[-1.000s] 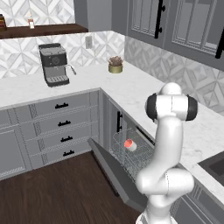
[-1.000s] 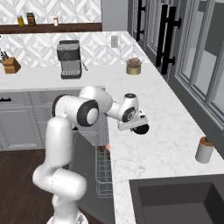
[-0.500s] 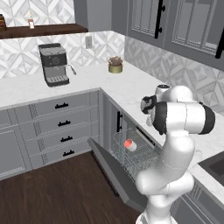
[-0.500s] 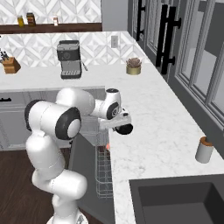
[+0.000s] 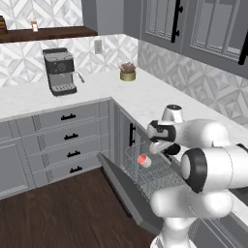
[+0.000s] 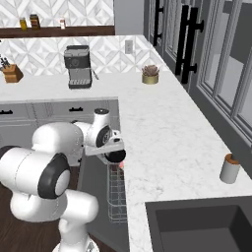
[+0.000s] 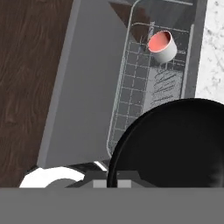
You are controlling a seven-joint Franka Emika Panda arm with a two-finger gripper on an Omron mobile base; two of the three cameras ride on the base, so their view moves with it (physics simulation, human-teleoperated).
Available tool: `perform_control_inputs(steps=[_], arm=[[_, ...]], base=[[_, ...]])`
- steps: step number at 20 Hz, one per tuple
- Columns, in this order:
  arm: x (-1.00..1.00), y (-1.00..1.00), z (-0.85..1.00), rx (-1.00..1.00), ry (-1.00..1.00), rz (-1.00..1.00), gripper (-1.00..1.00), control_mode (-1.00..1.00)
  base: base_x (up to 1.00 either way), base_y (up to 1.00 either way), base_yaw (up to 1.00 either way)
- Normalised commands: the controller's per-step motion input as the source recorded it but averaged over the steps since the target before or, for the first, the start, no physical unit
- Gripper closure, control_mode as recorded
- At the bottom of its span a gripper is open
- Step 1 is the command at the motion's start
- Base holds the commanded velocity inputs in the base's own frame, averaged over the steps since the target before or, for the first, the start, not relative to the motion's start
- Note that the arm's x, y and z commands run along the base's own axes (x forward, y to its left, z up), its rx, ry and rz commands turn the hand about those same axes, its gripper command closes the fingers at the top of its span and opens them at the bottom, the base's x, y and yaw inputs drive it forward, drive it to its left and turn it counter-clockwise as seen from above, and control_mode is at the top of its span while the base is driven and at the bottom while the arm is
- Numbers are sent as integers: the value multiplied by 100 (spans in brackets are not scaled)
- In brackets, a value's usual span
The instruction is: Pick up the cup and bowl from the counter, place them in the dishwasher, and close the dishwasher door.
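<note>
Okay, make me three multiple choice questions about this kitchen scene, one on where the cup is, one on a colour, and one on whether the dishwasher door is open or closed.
1. Where is the cup?
A. On the counter by the sink
B. In the dishwasher's wire rack
C. On the shelf above the coffee machine

2. What colour is the round bowl-like thing at the gripper?
A. Black
B. White
C. Red

3. How does the dishwasher door stand?
A. Shut flush with the cabinets
B. Dropped open
C. Taken off

Answers:
1 B: the hand view shows the cup lying in the rack.
2 A: it appears as a large black round shape low in the hand view.
3 B: the grey panel hangs down and out under the rack in the left base view.
</note>
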Motion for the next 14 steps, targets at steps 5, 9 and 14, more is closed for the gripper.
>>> perform_control_inputs(steps=[5,9,14], arm=[[-1,59,-38,8,2,0,100,-100],[25,54,-30,0,9,-9,100,-100],[26,5,-58,-2,11,-10,100,-100]], base=[[0,0,0],[0,0,0],[0,0,0]])
